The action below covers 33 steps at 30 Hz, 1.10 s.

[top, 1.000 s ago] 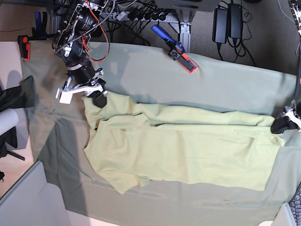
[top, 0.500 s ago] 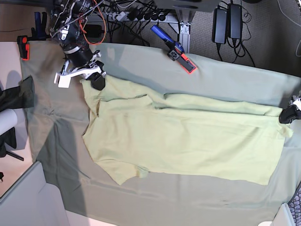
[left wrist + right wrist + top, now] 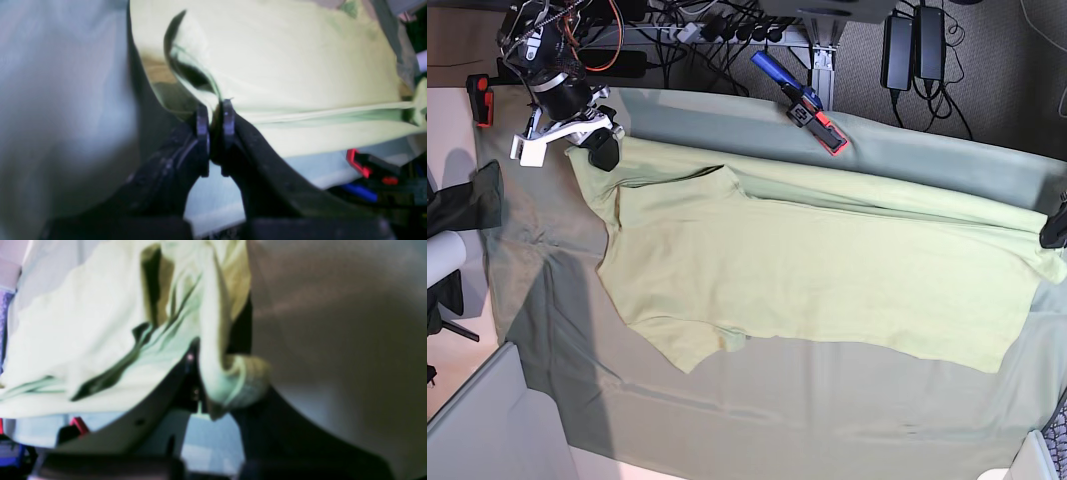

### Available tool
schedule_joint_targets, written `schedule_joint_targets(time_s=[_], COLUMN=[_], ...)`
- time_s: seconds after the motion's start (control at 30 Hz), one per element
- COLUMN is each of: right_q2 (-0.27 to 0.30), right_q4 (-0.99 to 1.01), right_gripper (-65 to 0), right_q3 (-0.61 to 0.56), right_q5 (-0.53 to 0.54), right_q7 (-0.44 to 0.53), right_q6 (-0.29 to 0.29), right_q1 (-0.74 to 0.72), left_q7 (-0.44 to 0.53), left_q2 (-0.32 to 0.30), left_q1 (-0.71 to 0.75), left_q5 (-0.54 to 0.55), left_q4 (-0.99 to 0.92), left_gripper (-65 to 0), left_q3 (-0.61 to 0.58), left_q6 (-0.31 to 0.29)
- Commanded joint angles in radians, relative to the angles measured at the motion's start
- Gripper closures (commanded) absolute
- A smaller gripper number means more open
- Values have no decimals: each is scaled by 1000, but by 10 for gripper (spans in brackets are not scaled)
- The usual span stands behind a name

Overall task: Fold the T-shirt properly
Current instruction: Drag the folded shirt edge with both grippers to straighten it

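The pale yellow-green T-shirt (image 3: 827,270) lies spread across the grey-green table cloth (image 3: 757,410), with one sleeve pointing toward the near edge. At the shirt's far left corner my right gripper (image 3: 603,152) is shut on the cloth. The right wrist view shows the T-shirt (image 3: 83,340) bunched between the jaws of the right gripper (image 3: 213,386). My left gripper (image 3: 1055,232) sits at the frame's right edge, shut on the shirt's far right corner. In the left wrist view the left gripper (image 3: 215,115) pinches a thin edge of the T-shirt (image 3: 283,66).
A blue and red clamp (image 3: 802,105) grips the cloth at the table's far edge. A red clamp (image 3: 479,100) sits at the far left corner. Dark fabric (image 3: 467,195) hangs off the left side. Power bricks (image 3: 912,45) and cables lie on the floor beyond.
Both grippers have moved toward the table's far edge, dragging the shirt's far edge with them. The folded-over layer has opened and the shirt now lies wider and flatter.
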<state>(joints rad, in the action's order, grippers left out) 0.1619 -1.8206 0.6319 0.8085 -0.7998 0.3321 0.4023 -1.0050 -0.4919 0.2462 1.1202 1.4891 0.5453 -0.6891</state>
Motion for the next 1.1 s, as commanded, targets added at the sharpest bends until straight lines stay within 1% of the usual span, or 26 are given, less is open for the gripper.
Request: schedule_joint_targets(time_s=[0.0,0.27,0.47,0.5,0.53,0.6,0.63,0.67,0.7,0.83,1.07], right_q2=[20,24,26,26,26,26,26,26,26,27,29], right_q4=[-19,-19,-18,-18,-18,-18,-18,-18,-18,-18,-18], right_gripper=[0,0,0,0,-65,-231,-293,-336,-357,-358,-358], right_q3=[10,22,21,21,21,21,21,21,21,22,34], right_q5=[6,8,-29,-39,-49,-69,-77,-89,-99,-125,-132], right_q7=[21,21,21,21,21,21,21,23,26,29,41], right_q6=[24,24,24,24,24,24,24,24,24,24,24], right_q1=[12,56,59,59,59,59,59,59,59,61,60], left_q7=[20,21,37,40,47,77,84,84,84,83,85], left_q2=[-27,-26,-26,-26,-26,-26,-26,-26,-26,-26,-27], left_q1=[8,58,59,59,60,70,74,76,76,75,72], left_q5=[14,18,13,13,13,13,12,3,-8,-17,42], left_q4=[15,15,15,15,15,15,15,15,15,15,15], left_gripper=[0,0,-4,-64,-128,-231,-265,-287,-302,-303,-303], left_q3=[13,13,13,13,13,13,13,13,13,39,205], left_q6=[-9,-9,-9,-9,-9,-9,-9,-9,-9,-9,-9])
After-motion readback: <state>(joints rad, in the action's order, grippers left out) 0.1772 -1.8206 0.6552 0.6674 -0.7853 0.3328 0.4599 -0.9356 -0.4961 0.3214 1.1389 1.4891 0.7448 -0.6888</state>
